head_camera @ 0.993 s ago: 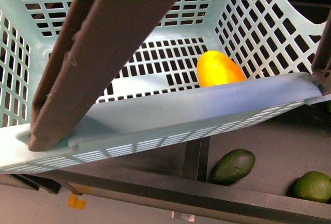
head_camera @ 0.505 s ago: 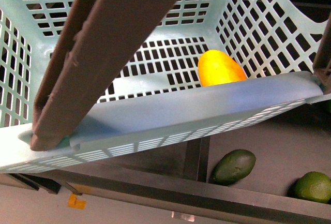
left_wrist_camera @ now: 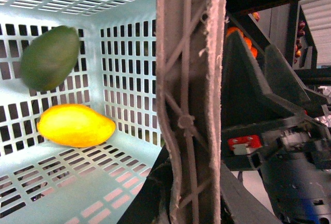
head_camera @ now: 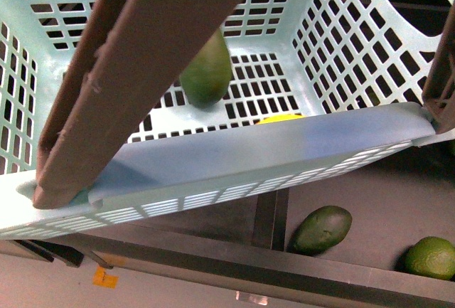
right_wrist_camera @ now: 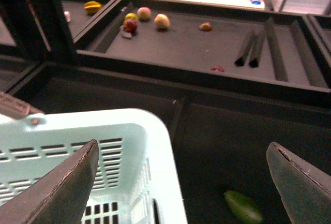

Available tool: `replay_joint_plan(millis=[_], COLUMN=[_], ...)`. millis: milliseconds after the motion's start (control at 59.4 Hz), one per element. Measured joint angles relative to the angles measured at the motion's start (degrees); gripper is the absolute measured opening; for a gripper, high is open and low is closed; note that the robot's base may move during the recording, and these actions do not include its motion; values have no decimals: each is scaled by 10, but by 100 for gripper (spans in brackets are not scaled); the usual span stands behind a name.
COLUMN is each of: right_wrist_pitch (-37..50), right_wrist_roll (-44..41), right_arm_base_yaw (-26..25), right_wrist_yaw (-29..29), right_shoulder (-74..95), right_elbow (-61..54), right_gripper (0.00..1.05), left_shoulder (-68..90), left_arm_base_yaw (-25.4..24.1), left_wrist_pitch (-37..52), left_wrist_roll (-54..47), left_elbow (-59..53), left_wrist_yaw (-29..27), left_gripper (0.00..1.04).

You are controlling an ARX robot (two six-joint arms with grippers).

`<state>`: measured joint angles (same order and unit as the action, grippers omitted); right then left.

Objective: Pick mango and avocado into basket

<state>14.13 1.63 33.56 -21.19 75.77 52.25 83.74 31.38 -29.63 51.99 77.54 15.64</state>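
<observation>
Inside the basket [head_camera: 298, 144], a green avocado [head_camera: 206, 73] showed blurred against the slotted back wall, apart from the floor as far as the front view allowed, while the mango [head_camera: 281, 118] lay lower down, only its yellow top edge peeking over the near rim. In the left wrist view the same pair appeared together: the avocado [left_wrist_camera: 50, 57] just above the mango [left_wrist_camera: 76, 125], the mango resting on the slotted floor near a corner; whether the two touched could not be told. A brown handle [head_camera: 142, 66] ran diagonally across the front view, close to the camera, and filled the middle of the left wrist view too [left_wrist_camera: 191, 100]. Dark parts of the left arm sat beside that handle, but the state of the left fingers could not be told. The right fingers [right_wrist_camera: 57, 188] stood wide apart, holding nothing, above the basket's corner [right_wrist_camera: 150, 131]. Below the basket, in dark bins, lay another avocado [head_camera: 321, 228] and a rounder green fruit [head_camera: 430, 257]. Farther bins in the right wrist view held a few scattered fruits [right_wrist_camera: 145, 19].
</observation>
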Motion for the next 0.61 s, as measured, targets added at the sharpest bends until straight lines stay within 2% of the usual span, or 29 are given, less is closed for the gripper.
replay_joint_plan(millis=[84,168,219,455,606], right_wrist_pitch=[0,85,125,186,196], right_wrist_roll=[1,-6,-9,-12,-13], right_arm_base_yaw=[-6,-11,-22,-102,-155], right_wrist_yaw=[-8,-76,-77,-13,38], right_shoulder=[-15,-28,-45,-157,-221], right_elbow=[-2,-43,-80,-247,-331], right_gripper=[96,85,78,42,12], left_shoulder=[0,0,0,0,0], left_arm_base_yaw=[0,0,0,0,0], left_wrist_pitch=[0,0,0,0,0], left_wrist_roll=[1,0,0,2,2], left_elbow=[0,0,0,0,0], left_wrist_yaw=[0,0,0,0,0], left_gripper=[7,7,7,7,7])
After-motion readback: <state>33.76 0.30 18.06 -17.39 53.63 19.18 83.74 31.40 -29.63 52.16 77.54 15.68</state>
